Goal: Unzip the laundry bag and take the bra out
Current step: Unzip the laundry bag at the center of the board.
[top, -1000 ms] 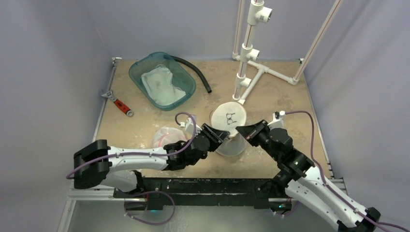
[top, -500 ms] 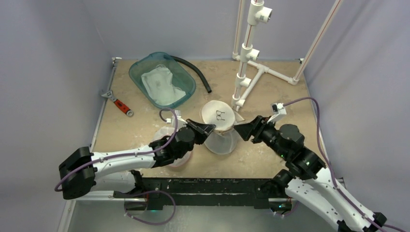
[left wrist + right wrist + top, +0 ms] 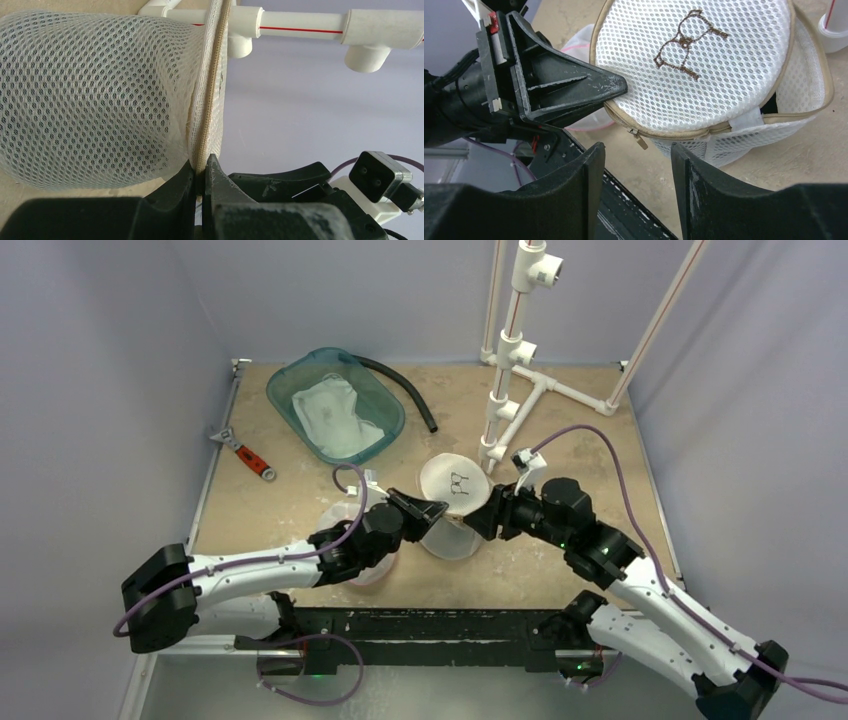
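The laundry bag (image 3: 456, 484) is white honeycomb mesh, edged with a tan zipper band (image 3: 664, 136), and its lid carries a brown stitched bra outline (image 3: 684, 45). Behind the bag, the pipe rack (image 3: 513, 335) is white with thin red stripes. To the bag's far left are a translucent teal basin (image 3: 275, 400) holding white cloth (image 3: 335, 420), a black hose (image 3: 410, 388) and a red-handled wrench (image 3: 250, 457). The table (image 3: 580, 460) is speckled tan.

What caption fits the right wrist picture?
Left gripper pinches the mesh bag by its rim; open right gripper hovers by the zipper pull.

Teal tub (image 3: 296, 377), black hose (image 3: 413, 393), red-handled wrench (image 3: 243, 452), PVC frame (image 3: 512, 340).
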### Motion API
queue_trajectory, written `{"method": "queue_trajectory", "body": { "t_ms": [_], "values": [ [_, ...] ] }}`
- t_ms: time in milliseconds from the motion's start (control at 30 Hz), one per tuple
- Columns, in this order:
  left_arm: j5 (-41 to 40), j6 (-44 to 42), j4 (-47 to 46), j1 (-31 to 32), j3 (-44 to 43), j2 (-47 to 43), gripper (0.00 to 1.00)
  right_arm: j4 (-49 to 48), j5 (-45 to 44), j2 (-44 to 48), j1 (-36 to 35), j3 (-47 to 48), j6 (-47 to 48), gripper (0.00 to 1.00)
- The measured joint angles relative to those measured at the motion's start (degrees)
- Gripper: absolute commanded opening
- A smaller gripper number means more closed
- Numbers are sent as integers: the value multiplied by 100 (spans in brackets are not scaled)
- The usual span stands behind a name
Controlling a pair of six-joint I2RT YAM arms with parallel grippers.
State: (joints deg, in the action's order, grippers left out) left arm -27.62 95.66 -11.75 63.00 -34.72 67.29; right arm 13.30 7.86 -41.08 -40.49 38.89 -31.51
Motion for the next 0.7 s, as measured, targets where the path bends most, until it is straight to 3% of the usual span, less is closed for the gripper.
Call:
{"method": "queue_trajectory", "body": {
  "t_ms": [200, 700],
  "values": [
    [37, 0, 9, 0, 0, 37, 0, -31, 15, -323, -260, -2, 155, 54],
    [44, -2, 74, 0, -52, 111, 0, -203, -391, -765, -599, -101, 142, 31]
  ]
}}
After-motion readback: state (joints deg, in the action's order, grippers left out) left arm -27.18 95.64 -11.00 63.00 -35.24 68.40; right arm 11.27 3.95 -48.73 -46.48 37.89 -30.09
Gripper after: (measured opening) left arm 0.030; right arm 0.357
